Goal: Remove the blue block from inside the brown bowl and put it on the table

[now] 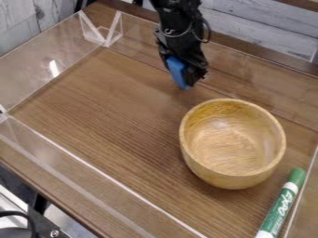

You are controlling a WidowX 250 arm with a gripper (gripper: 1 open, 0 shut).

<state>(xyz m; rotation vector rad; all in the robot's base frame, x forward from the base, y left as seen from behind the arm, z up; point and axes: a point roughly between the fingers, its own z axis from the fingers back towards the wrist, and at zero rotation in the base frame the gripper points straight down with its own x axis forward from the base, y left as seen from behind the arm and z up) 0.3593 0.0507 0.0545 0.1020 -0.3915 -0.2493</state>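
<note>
The blue block [181,74] stands between the fingers of my gripper [183,71], low over the table [112,116] near its far edge, left of and beyond the brown bowl. Whether the block rests on the wood or the fingers still press on it is too small to make out. The brown bowl [232,144] sits at the right front, upright and empty, well apart from the gripper. The black arm comes down from the top of the view.
A green-and-white marker [282,202] lies at the front right beside the bowl. Low clear acrylic walls [37,70] ring the tabletop, with a clear folded piece [102,33] at the back left.
</note>
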